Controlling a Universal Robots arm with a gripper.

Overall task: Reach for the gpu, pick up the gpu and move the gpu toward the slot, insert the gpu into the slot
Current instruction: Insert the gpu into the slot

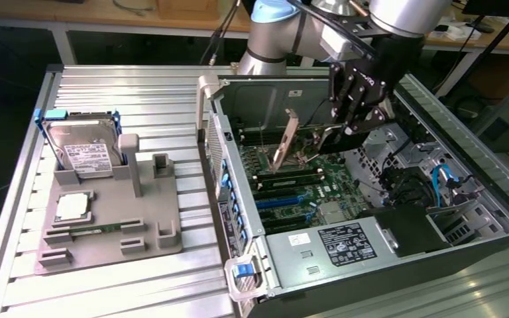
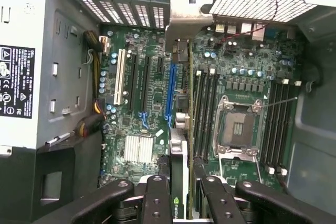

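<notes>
One thin card, the gpu [image 2: 178, 145], pinched between the jaws of the gripper [image 2: 181, 205] along its upper edge and hanging edge-on below them, inside the case [image 1: 264, 93]. Jaws closed onto its two broad faces, gripping toward the end away from the silvery bracket [image 2: 186, 17] (judged from the wrist view). From the exterior view, gpu [image 1: 283, 149] standing on edge ahead of the gripper [image 1: 339, 136], over the motherboard [image 2: 147, 77]. Apparently not yet seated: lower edge just beside the slot [image 2: 169, 90], blue strip to one side of the jaws, black memory strips [image 2: 202, 108] to the other.

Probably light and stiff, yet fragile: circuit board with a cover on one face, likely to crack if twisted, connector edge easily scuffed. One face uneven, yet perhaps slippery under a weak pinch. Best taken as now, high on the board, clear of the connector edge and of any raised parts.

Two containers. Case, open and lying on its side, around and beneath the jaws: motherboard, square processor socket [image 2: 236, 127], power supply [image 1: 343, 245]. Grey tray [image 1: 153, 212], well apart from the jaws toward the exterior view's left: hard drive [image 1: 82, 149] propped upright, processor [image 1: 73, 205] lying flat, small memory stick [image 1: 95, 230] lying flat too.
</notes>
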